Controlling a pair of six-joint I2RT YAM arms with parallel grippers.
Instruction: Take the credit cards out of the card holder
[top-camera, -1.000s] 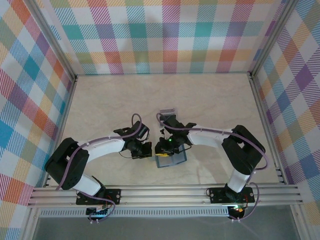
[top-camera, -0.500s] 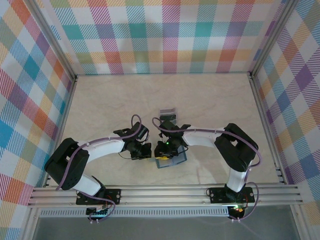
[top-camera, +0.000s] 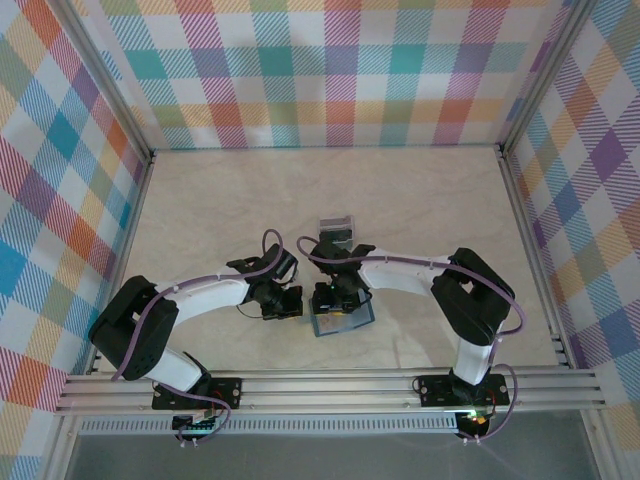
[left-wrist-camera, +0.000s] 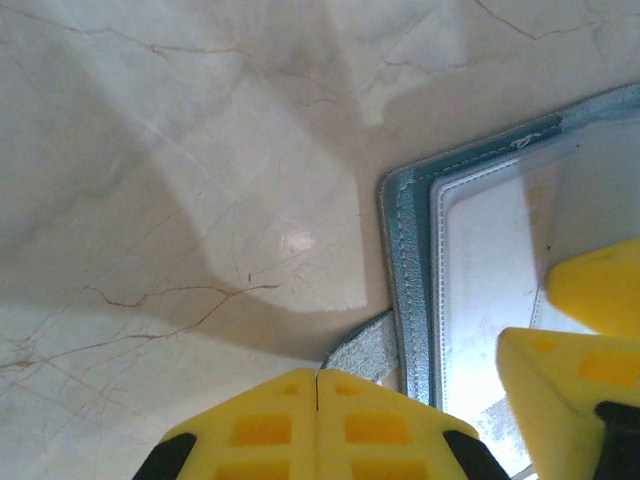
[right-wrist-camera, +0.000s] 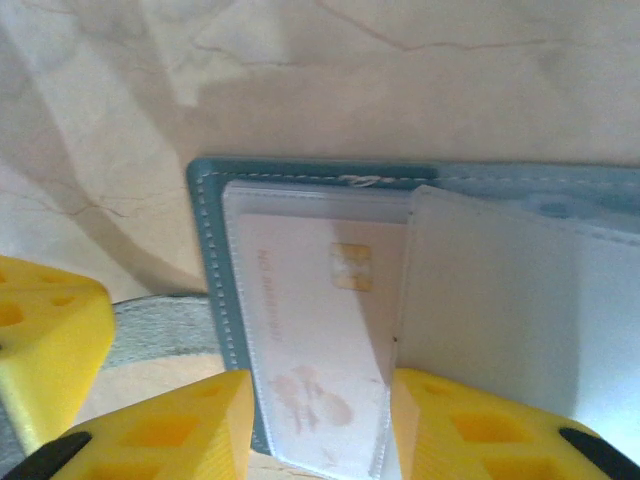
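The teal card holder (top-camera: 343, 322) lies open on the bench (top-camera: 420, 200), near centre. A pale credit card (right-wrist-camera: 310, 300) sits in its clear sleeve (right-wrist-camera: 235, 300). It looks thin, stiff and slick, probably a snug fit, so it is best pinched at the edge nearest the sleeve mouth. The left end effector (left-wrist-camera: 318, 390) is closed and empty beside the side tab (left-wrist-camera: 360, 355). The right end effector (right-wrist-camera: 318, 395) hovers part-open and empty over the sleeve.

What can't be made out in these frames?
Top external: right arm covers much of the card holder; pockets hidden.
Right wrist: credit card print washed out; frame edge cuts the holder, card count unknown.
Left wrist: right fingers and frame edge hide the holder's inside.
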